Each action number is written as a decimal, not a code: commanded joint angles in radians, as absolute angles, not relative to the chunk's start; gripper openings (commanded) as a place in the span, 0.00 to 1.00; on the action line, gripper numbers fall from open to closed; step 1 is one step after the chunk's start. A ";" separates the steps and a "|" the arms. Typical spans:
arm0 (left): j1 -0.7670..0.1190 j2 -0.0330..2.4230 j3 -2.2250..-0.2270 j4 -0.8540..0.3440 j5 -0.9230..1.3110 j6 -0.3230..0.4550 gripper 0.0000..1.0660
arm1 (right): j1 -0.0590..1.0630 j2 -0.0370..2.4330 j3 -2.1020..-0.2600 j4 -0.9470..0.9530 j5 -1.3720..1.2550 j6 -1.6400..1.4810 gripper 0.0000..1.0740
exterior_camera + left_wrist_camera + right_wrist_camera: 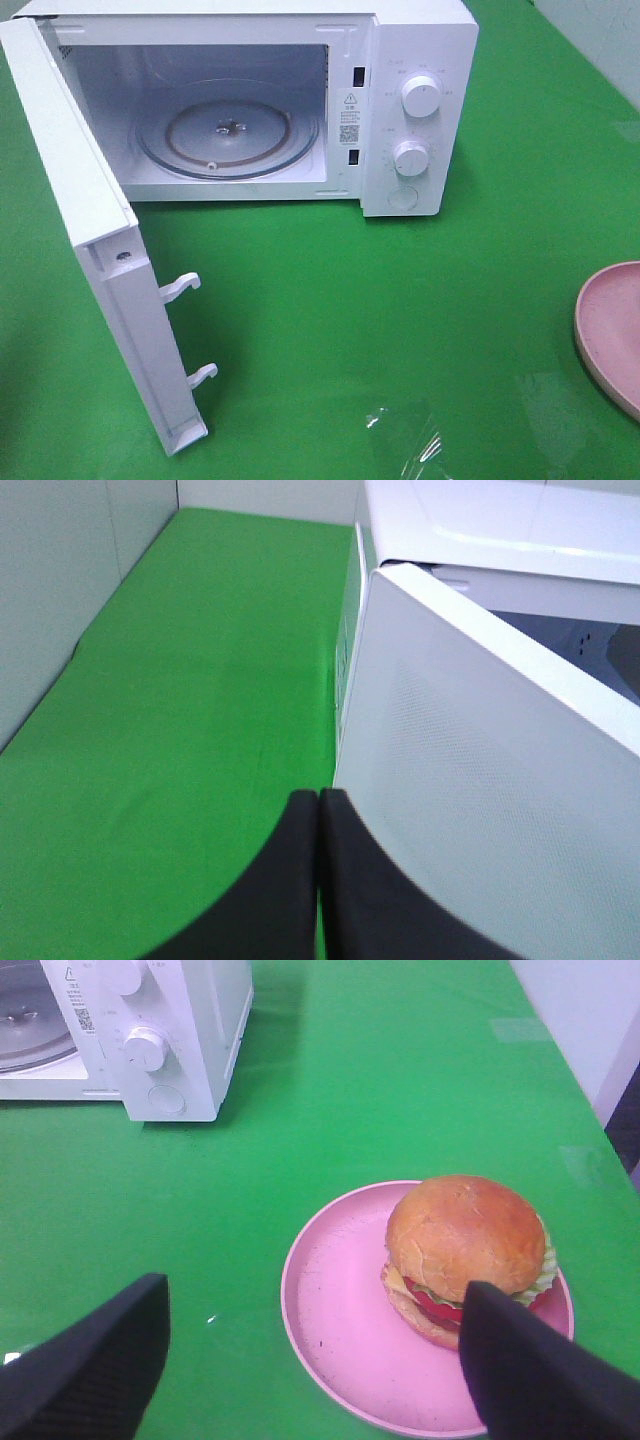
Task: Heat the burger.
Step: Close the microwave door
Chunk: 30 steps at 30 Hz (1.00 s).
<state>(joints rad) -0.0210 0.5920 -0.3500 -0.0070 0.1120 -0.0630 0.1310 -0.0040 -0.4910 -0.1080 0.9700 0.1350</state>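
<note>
Right wrist camera gives me the burger [465,1255] plainly: glossy bun, lettuce, cheese and a red layer above the patty, sitting toward one side of the pink plate [335,1325], which rests on the green table cover [300,1110]. My right gripper [315,1360] hovers near the plate with its jaws spread wide and nothing between them; one fingertip [530,1380] overlaps the burger's edge in that view, but I cannot tell whether it touches.

From the high camera only the plate's rim [605,325] shows at the right edge, well apart from the microwave [410,100]; the burger itself is out of that picture. The microwave door [95,230] is swung fully open toward my left, and the glass turntable [228,130] inside is bare. A scrap of clear film [405,440] lies on the cover in front.

My left gripper [318,880] is closed, its dark fingers pressed together with nothing between them, right alongside the outer face of the open door [480,810]. Whether it touches the door I cannot say.

So I judge the opening step done and the oven ready to receive. Everything with the food is left: I have not yet gripped the plate or burger, carried it across, set it on the turntable, shut the door, or turned the upper dial [420,95] and the lower dial [411,157].
</note>
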 commanded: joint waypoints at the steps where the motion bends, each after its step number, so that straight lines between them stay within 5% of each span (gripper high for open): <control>1: -0.020 0.627 -0.293 -0.011 -0.079 -0.060 0.00 | 0.125 -0.030 -0.489 -0.107 0.962 0.127 0.71; 12: -0.020 0.890 -0.221 0.083 -0.425 -0.138 0.00 | 0.125 -0.030 -0.489 -0.107 0.962 0.128 0.71; 14: -0.020 1.004 -0.221 0.226 -0.518 -0.256 0.00 | 0.125 -0.030 -0.489 -0.107 0.962 0.128 0.71; 19: -0.021 1.136 -0.221 0.354 -0.638 -0.351 0.00 | 0.125 -0.030 -0.489 -0.107 0.962 0.127 0.71; 25: -0.100 1.231 -0.227 0.327 -0.701 -0.335 0.00 | 0.125 -0.030 -0.489 -0.107 0.962 0.127 0.71; 30: -0.221 1.331 -0.227 0.215 -0.759 -0.235 0.00 | 0.125 -0.030 -0.489 -0.107 0.962 0.127 0.71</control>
